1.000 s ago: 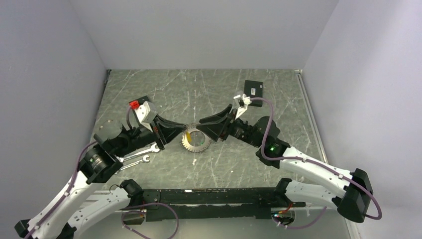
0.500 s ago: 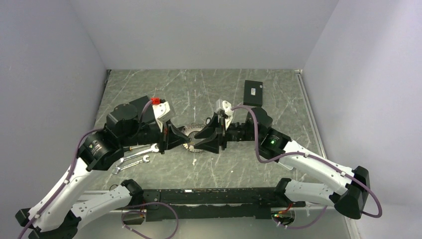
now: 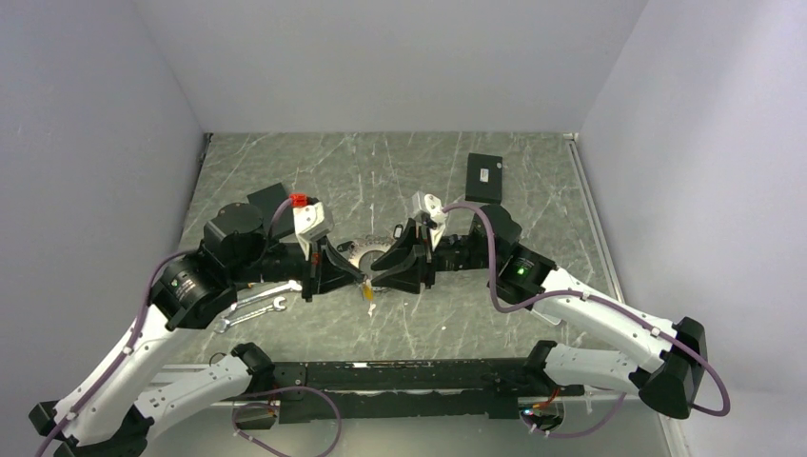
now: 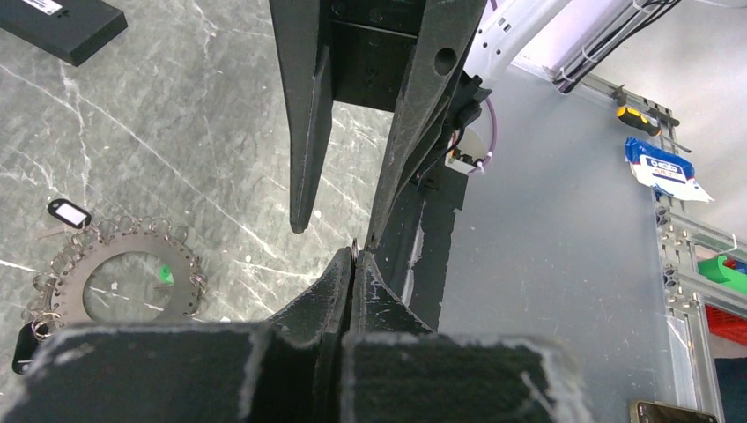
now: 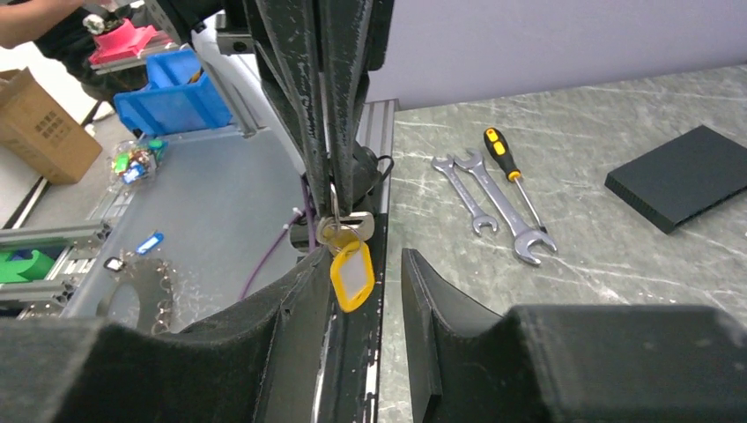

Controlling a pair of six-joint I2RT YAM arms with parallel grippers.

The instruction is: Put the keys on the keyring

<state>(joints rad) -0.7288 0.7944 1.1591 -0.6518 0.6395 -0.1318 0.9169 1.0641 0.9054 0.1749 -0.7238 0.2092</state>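
My left gripper [image 4: 353,254] is shut on a thin wire ring. From that ring hang a silver key [image 5: 345,226] and its yellow tag [image 5: 351,275], well above the table. My right gripper [image 5: 377,261] faces it tip to tip and is open, the tag hanging against the inner face of its left finger [image 5: 304,295]. From above, the yellow tag [image 3: 367,289] dangles where the two grippers meet. The keyring [image 4: 123,284], a grey toothed loop with small rings, lies flat on the table just beyond them, and the grippers partly cover the keyring [image 3: 364,250] in the top view.
Two wrenches [image 5: 493,204] and a yellow-and-black-handled screwdriver [image 5: 506,161] lie by the left arm. A black box [image 3: 485,177] sits at the back right and another dark block [image 5: 685,176] at the back left. A small black tag [image 4: 69,212] lies by the keyring.
Both grippers have shifted from over the keyring toward the near edge. The key with the yellow tag now hangs free from the left gripper. The right jaws have narrowed slightly.
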